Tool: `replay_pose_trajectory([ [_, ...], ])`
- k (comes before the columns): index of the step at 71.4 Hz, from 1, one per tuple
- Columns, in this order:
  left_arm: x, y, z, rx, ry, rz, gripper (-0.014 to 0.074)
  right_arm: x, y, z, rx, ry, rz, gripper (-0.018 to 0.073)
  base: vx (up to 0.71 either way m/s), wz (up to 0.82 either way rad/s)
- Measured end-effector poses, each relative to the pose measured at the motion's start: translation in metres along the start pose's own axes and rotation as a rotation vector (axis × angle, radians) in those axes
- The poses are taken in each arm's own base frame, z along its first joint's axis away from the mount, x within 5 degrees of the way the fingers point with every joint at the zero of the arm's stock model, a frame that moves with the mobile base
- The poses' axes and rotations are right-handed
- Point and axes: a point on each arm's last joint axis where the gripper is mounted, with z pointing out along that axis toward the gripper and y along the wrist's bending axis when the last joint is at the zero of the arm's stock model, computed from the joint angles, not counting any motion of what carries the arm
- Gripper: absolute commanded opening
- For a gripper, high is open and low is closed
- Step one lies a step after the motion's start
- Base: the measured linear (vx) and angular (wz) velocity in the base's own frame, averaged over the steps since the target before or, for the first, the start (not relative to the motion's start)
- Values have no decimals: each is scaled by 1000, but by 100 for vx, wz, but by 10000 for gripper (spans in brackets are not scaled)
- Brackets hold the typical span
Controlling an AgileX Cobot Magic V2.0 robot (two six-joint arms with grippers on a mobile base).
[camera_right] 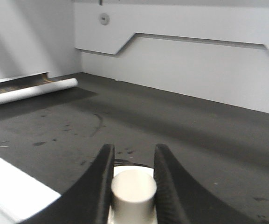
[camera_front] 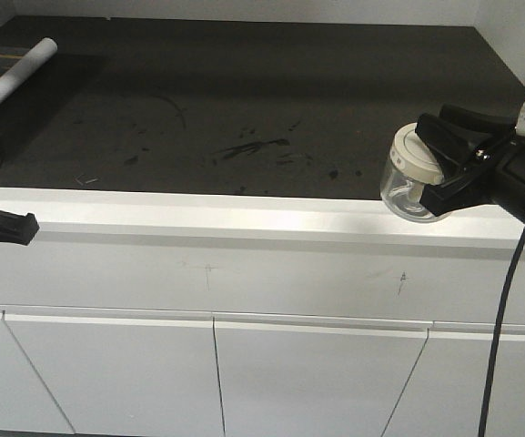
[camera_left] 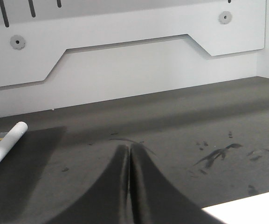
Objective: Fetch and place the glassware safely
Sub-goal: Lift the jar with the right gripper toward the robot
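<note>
The glassware is a squat clear glass jar (camera_front: 408, 193) with a cream-white lid (camera_front: 411, 148). It hangs tilted at the right, over the seam between the dark worktop and the white front ledge. My right gripper (camera_front: 429, 153) comes in from the right and is shut on the lid. In the right wrist view its black fingers (camera_right: 101, 175) press both sides of the lid's round knob (camera_right: 134, 189), and the glass body is hidden beneath. My left gripper (camera_front: 27, 227) sits at the far left by the ledge. It is shut and empty, with the tips (camera_left: 128, 149) touching.
A grey-white rolled tube (camera_front: 13, 79) lies at the back left of the dark, scuffed worktop (camera_front: 244, 100). A white ledge (camera_front: 198, 211) runs along the front, with white cabinet doors (camera_front: 317, 382) below. A white panelled wall (camera_left: 125, 70) closes the back.
</note>
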Motion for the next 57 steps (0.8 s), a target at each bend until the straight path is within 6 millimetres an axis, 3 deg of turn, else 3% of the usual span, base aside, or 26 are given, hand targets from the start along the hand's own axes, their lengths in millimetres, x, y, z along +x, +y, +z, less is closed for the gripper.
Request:
replay_pose_trajectory([
  [12, 0, 0, 0, 0, 0, 0, -7, 1, 10, 4, -32, 20, 3, -2, 0, 0],
  [32, 0, 0, 0, 0, 0, 0, -7, 7, 71, 19, -122, 120, -43, -2, 0, 0],
  [57, 0, 0, 0, 0, 0, 0, -7, 2, 130, 17, -312, 99, -25, -2, 0, 0],
])
